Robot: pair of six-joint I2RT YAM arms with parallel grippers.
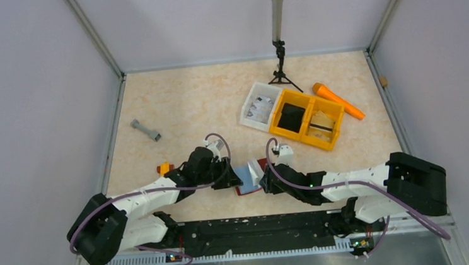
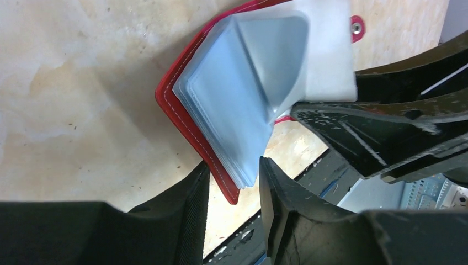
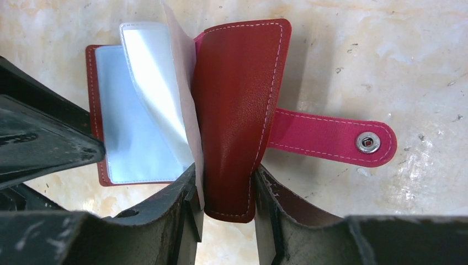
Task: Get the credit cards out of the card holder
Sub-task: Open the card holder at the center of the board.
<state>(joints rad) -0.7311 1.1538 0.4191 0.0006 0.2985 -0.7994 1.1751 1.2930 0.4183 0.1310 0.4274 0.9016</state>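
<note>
Near the front edge of the table (image 1: 173, 112), between the two arm bases, the card holder (image 1: 252, 176) lies spread open and not yet gripped, with a part-open pincer at either side. The left pincer (image 2: 234, 165) is closing on one corner, its jaws still open around the red back cover and the stack of pale plastic sleeves. The right pincer (image 3: 225, 174) is part open around the lower edge of the opposite red flap, which is tilted up. The snap tab (image 3: 331, 138) lies undone on the table. One pale leaf stands up between the halves. The pale leaves are plastic sleeves for the cards.

No card looks free yet. The main risk, as I judge it, is the left grip: it would take cover and sleeves at once, so a pull would drag the whole holder rather than free a card. If the arms pull apart hard, the flap could slip from the right jaws, which are only near its edge, or a leaf could tear. Thin slick cards may also come out several at once and scatter.
</note>
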